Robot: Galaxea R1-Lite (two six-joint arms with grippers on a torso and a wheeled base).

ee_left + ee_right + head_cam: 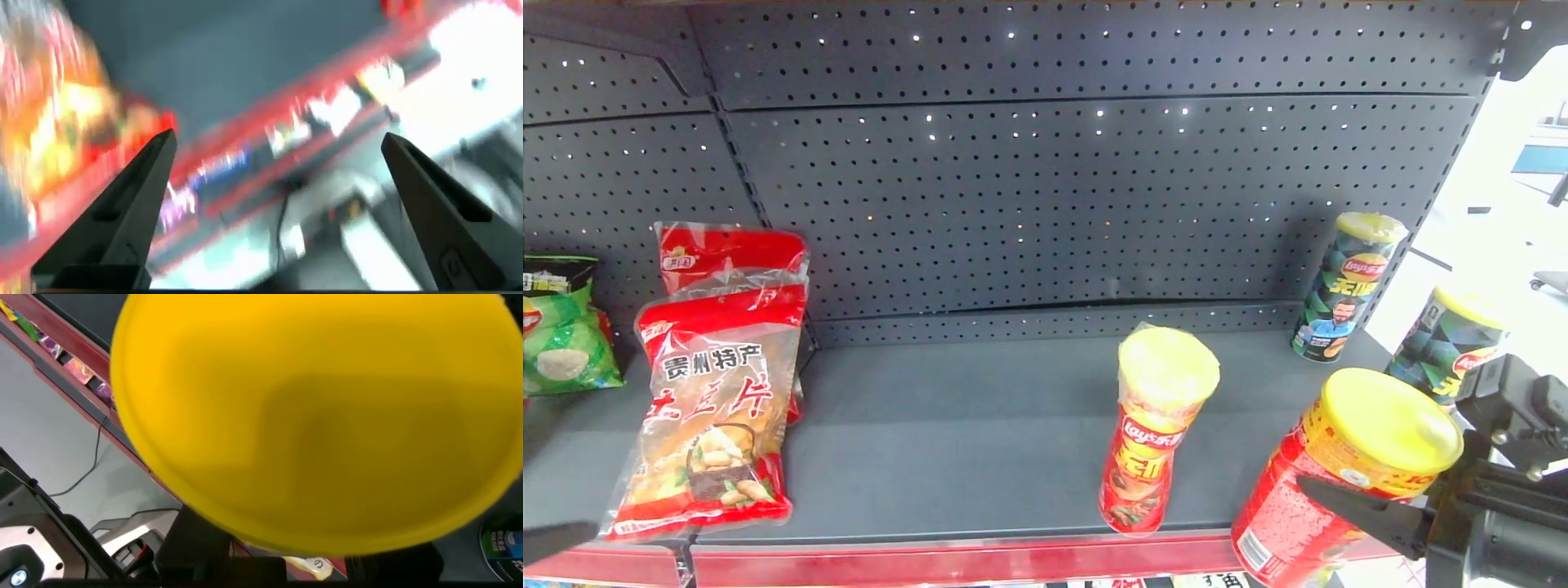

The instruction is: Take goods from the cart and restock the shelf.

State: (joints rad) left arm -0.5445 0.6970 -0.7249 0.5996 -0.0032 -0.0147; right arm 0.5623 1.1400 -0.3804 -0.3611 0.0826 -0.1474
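Observation:
A red chips can with a yellow lid is tilted in front of the shelf's right end, level with the red front rail. My right gripper is shut on it, one dark finger lying across its side. The right wrist view looks straight onto the yellow lid. Low at the far left, in front of the rail, my left gripper is open with nothing between its fingers; its tip shows below the big red bag.
On the grey shelf stand a wrapped red can, a dark green can at the back right and another farther right. Two red snack bags and a green bag lie at the left.

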